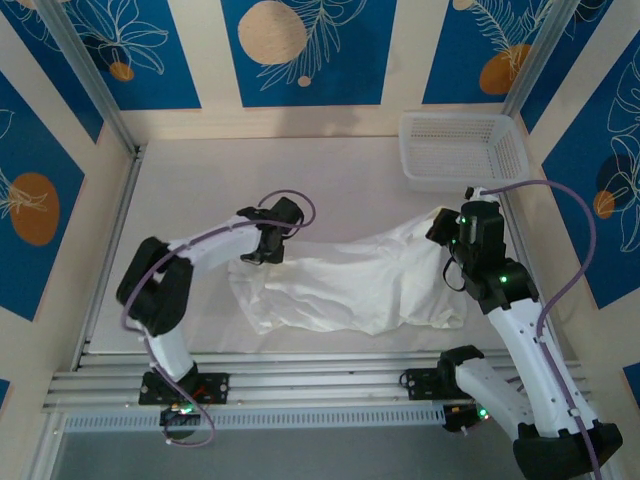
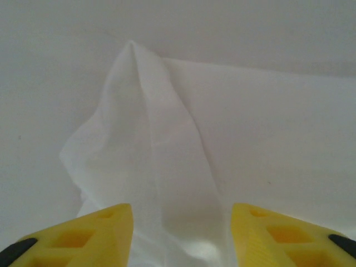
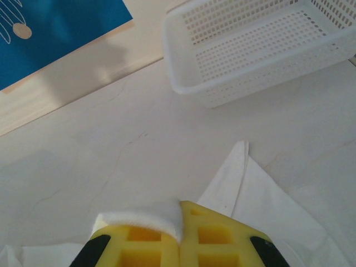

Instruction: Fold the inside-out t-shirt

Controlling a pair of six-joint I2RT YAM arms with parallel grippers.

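In the right wrist view, the right gripper (image 3: 179,211) has its two yellow fingers pressed together, pinching a thin white fold of the inside-out t-shirt (image 3: 139,216). One white mesh basket (image 3: 267,72) stands beyond. In the left wrist view, the left gripper (image 2: 181,216) is spread wide, with a soft ridge of cloth between its fingers. From above, the wrinkled shirt lies mid-table (image 1: 200,180) between the two arms.

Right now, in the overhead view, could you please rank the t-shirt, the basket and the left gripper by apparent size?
1. t-shirt, covers by far the most area.
2. basket, clearly smaller than the shirt.
3. left gripper, plainly the smallest.
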